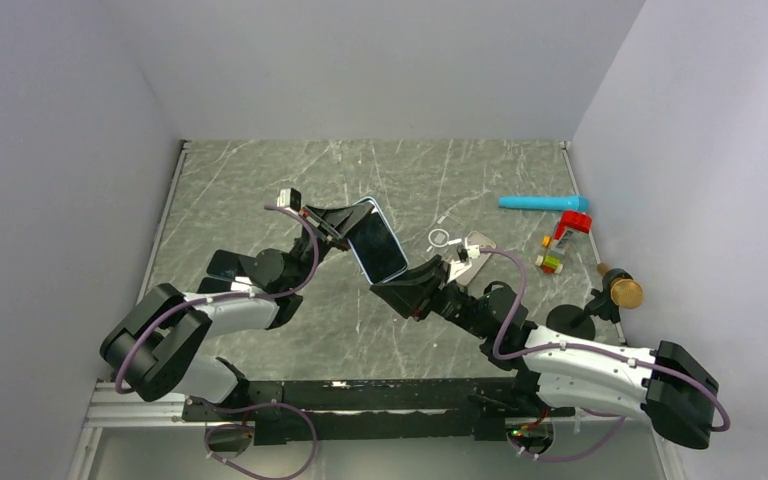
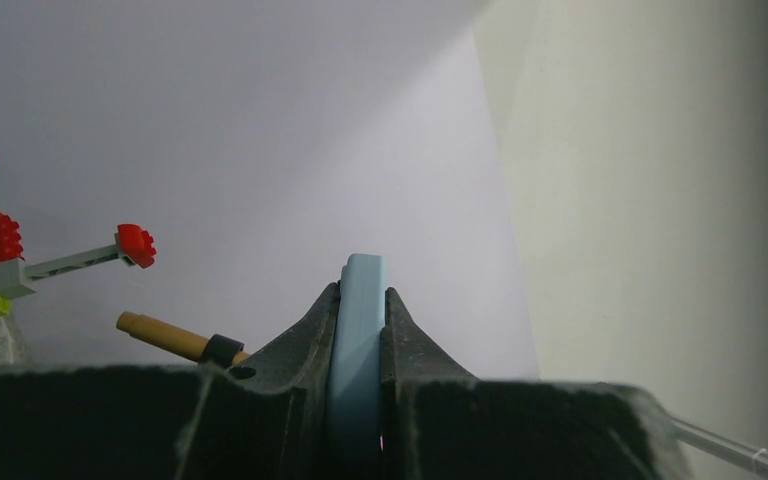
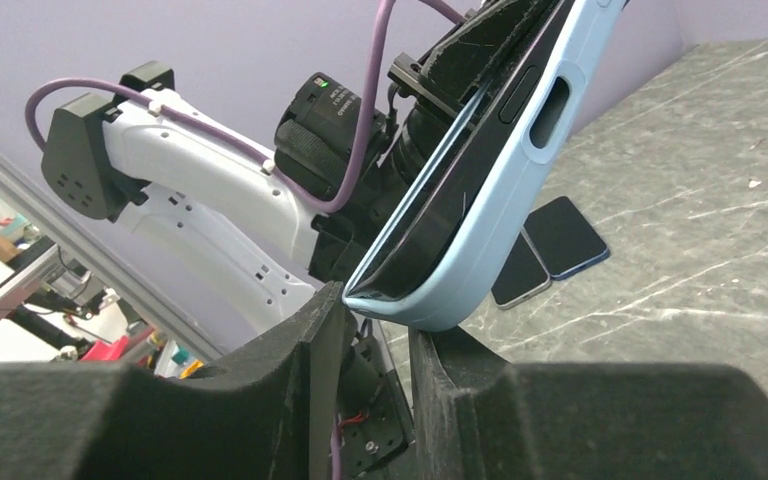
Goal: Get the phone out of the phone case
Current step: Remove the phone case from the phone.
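Observation:
A phone with a dark screen sits in a light blue case [image 1: 375, 243], held tilted above the table. My left gripper [image 1: 343, 224] is shut on the case's upper edge. In the left wrist view the blue case [image 2: 360, 320] stands edge-on between the closed fingers. My right gripper [image 1: 398, 292] is open just below the phone's lower corner. In the right wrist view the case [image 3: 480, 190] slants up to the right. Its rounded lower corner sits right at my right gripper's [image 3: 375, 320] fingertips, touching the right finger [image 3: 440, 350]. The screen edge shows inside the case rim.
Two dark phones [image 3: 550, 245] [image 1: 225, 265] lie flat on the marble table, by the left arm. A clear phone case with a white ring [image 1: 440, 238] and a pale case [image 1: 475, 255] lie behind the right gripper. A blue tube [image 1: 540, 203], toy bricks [image 1: 565, 235] and a brown-headed tool [image 1: 620, 290] are at the right wall.

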Controlling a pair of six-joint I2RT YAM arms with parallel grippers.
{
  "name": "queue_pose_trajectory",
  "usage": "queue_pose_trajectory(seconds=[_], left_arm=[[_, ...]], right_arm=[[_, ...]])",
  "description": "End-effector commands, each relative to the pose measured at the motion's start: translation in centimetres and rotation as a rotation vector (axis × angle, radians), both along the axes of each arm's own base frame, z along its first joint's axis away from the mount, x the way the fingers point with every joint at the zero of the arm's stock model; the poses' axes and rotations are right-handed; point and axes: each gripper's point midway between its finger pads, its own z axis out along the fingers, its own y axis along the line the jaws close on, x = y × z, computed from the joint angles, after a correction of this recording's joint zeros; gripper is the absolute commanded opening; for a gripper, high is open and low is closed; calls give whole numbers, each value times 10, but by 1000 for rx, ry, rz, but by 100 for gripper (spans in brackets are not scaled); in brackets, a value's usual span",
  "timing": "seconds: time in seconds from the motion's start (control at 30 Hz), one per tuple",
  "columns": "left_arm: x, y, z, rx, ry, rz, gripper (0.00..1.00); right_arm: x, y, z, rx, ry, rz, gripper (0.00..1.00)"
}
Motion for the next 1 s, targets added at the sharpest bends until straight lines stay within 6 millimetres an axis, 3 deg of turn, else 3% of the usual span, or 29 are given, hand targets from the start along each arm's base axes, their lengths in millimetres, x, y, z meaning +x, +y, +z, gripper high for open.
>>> queue_pose_trajectory(seconds=[0.0, 0.23, 0.37, 0.47, 0.57, 0.83, 0.97], left_arm=[[-35, 21, 62, -167, -213, -5, 0], [-43, 23, 74, -177, -246, -15, 0], [-48, 25, 79, -169, -260, -15, 0], [-53, 27, 84, -178, -267, -30, 0], [-60, 28, 89, -198, -260, -75, 0], [-95, 36, 108, -242, -313, -209, 0], [-104, 43, 111, -220, -328, -193, 0]], right_arm=[[11, 0, 21, 48, -34, -62, 34], [21, 0, 17, 22, -9, -107, 33], [26, 0, 14, 4, -2, -130, 26], [31, -1, 11, -16, -8, -155, 17], [34, 0, 6, -45, -37, -153, 0], [41, -8, -11, -21, -150, 59, 0], [40, 6, -11, -13, -184, 190, 0]])
